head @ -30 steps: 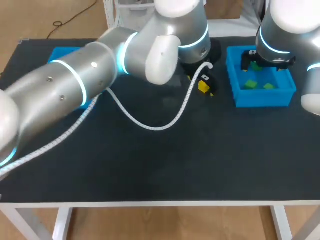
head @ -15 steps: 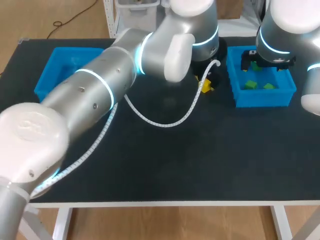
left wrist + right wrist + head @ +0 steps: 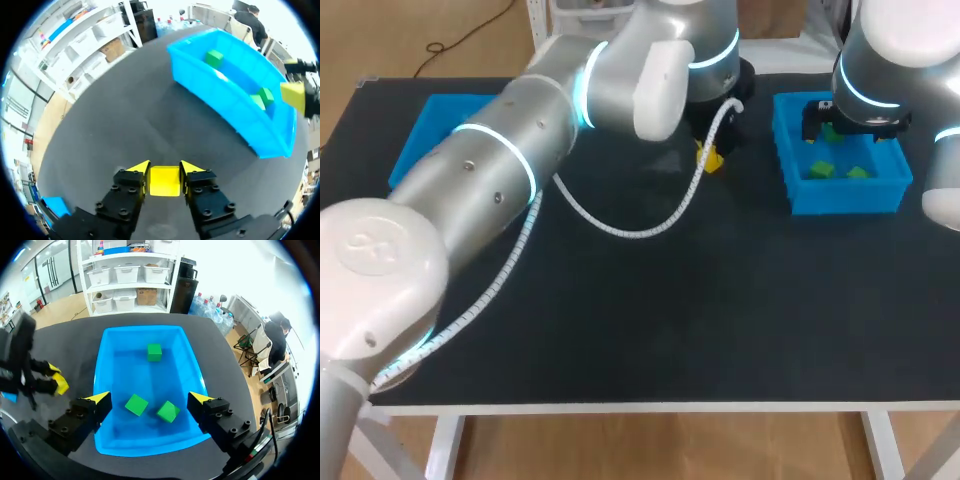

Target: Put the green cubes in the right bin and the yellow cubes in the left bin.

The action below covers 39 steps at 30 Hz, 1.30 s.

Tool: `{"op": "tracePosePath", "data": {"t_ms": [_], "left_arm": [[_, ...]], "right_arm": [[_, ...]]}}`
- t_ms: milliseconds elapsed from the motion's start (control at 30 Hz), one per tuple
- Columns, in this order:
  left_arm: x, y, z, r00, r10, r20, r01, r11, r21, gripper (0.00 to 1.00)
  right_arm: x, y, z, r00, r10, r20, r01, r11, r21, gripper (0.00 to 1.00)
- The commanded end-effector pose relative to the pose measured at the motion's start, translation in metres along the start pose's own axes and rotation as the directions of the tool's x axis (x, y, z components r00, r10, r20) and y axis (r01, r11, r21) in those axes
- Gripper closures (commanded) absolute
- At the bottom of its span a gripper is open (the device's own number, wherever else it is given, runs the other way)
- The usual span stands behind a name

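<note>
- Left gripper [image 3: 164, 171] clamped on the yellow cube [image 3: 164, 181]; over the last second it carried the cube off from beside the right bin [image 3: 845, 197] toward the left bin [image 3: 425, 128].
- Right gripper [image 3: 150, 399] fingers spread, empty, above three binned green cubes [image 3: 136, 404].
- Remaining, I'd say: carry and drop.

The head camera looks down from behind; both wrist cameras see the right bin [image 3: 225, 104].

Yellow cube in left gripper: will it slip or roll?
Probably stiff: the yellow cube shows square edges in the left gripper's pinch. Flat faces suggest it won't roll when released. It looks small against the gripper, so it is likely light; slip seems unlikely.
</note>
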State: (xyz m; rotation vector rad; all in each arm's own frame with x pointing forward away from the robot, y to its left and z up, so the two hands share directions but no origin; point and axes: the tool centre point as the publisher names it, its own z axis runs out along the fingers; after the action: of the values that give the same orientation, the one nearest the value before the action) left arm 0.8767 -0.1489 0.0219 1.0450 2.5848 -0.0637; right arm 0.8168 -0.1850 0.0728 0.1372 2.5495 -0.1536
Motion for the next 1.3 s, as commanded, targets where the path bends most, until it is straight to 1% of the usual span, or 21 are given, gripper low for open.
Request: {"op": "tracePosePath", "data": {"t_ms": [33,133,200,333,400,433,467,500,533,567,600,700,767,833,933,967,1000,1100,1200,1233,1300], "left_arm": [[0.032,0.023,-0.054,0.995,-0.064,0.071,0.067,0.997,-0.033,1.00],[0.052,0.058,-0.083,0.982,-0.148,0.119,0.155,0.986,-0.054,1.00],[0.074,0.084,-0.096,0.969,-0.211,0.130,0.221,0.973,-0.070,1.00],[0.131,0.130,-0.113,0.929,-0.347,0.130,0.361,0.927,-0.106,1.00],[0.159,0.149,-0.118,0.910,-0.395,0.126,0.410,0.902,-0.132,1.00],[0.178,0.159,-0.121,0.896,-0.427,0.122,0.442,0.885,-0.144,1.00],[0.192,0.166,-0.123,0.884,-0.452,0.119,0.466,0.871,-0.153,1.00],[0.205,0.172,-0.124,0.873,-0.473,0.117,0.487,0.858,-0.165,1.00],[0.213,0.175,-0.124,0.866,-0.486,0.114,0.499,0.850,-0.170,1.00],[0.229,0.182,-0.125,0.850,-0.516,0.109,0.527,0.831,-0.178,1.00],[0.241,0.186,-0.126,0.838,-0.534,0.106,0.545,0.818,-0.183,1.00],[0.267,0.192,-0.126,0.812,-0.575,0.098,0.582,0.790,-0.192,1.00],[0.279,0.194,-0.127,0.799,-0.594,0.096,0.600,0.776,-0.196,1.00],[0.287,0.196,-0.126,0.789,-0.607,0.094,0.612,0.766,-0.195,1.00],[0.294,0.197,-0.122,0.800,-0.596,0.071,0.597,0.777,-0.201,1.00],[0.296,0.198,-0.120,0.793,-0.606,0.062,0.604,0.771,-0.201,0.76],[0.298,0.198,-0.119,0.788,-0.612,0.059,0.611,0.769,-0.186,0.01],[0.301,0.198,-0.119,0.785,-0.615,0.076,0.617,0.766,-0.178,0.00],[0.303,0.194,-0.124,0.775,-0.622,0.116,0.632,0.759,-0.155,0.00],[0.304,0.192,-0.126,0.776,-0.619,0.125,0.631,0.760,-0.153,0.00],[0.304,0.188,-0.131,0.770,-0.617,0.163,0.637,0.758,-0.140,0.00]], "right_arm": [[0.002,-0.001,-0.001,1.000,0.002,0.009,-0.002,1.000,0.000,0.00],[0.002,-0.001,-0.001,1.000,0.002,0.009,-0.002,1.000,0.000,0.00],[0.002,-0.001,-0.001,1.000,0.002,0.009,-0.002,1.000,0.000,0.00],[0.002,-0.001,-0.001,1.000,0.002,0.009,-0.002,1.000,0.000,0.00],[0.002,-0.001,-0.001,1.000,0.002,0.009,-0.002,1.000,0.000,0.00],[0.002,-0.001,-0.001,1.000,0.002,0.009,-0.002,1.000,0.000,0.00],[0.002,-0.001,-0.001,1.000,0.002,0.009,-0.002,1.000,0.000,0.00],[0.002,-0.001,-0.001,1.000,0.002,0.009,-0.002,1.000,0.000,0.00],[0.002,-0.001,-0.001,1.000,0.002,0.009,-0.002,1.000,0.000,0.00],[0.002,-0.001,-0.001,1.000,0.002,0.009,-0.002,1.000,0.000,0.00],[0.002,-0.001,-0.001,1.000,0.002,0.009,-0.002,1.000,0.000,0.00],[0.002,-0.001,-0.001,1.000,0.002,0.009,-0.002,1.000,0.000,0.00],[0.002,-0.001,-0.001,1.000,0.002,0.009,-0.002,1.000,0.000,0.00],[0.002,-0.001,-0.001,1.000,0.002,0.009,-0.002,1.000,0.000,0.00],[0.002,-0.001,-0.001,1.000,0.002,0.009,-0.002,1.000,0.000,0.00],[0.002,-0.001,-0.001,1.000,0.002,0.009,-0.002,1.000,0.000,0.00],[0.002,-0.001,-0.001,1.000,0.002,0.009,-0.002,1.000,0.000,0.00],[0.002,-0.001,-0.001,1.000,0.002,0.009,-0.002,1.000,0.000,0.00],[0.002,-0.001,-0.001,1.000,0.002,0.009,-0.002,1.000,0.000,0.00],[0.002,-0.001,-0.001,1.000,0.002,0.009,-0.002,1.000,0.000,0.00],[0.002,-0.001,-0.001,1.000,0.002,0.009,-0.002,1.000,0.000,0.00]]}}
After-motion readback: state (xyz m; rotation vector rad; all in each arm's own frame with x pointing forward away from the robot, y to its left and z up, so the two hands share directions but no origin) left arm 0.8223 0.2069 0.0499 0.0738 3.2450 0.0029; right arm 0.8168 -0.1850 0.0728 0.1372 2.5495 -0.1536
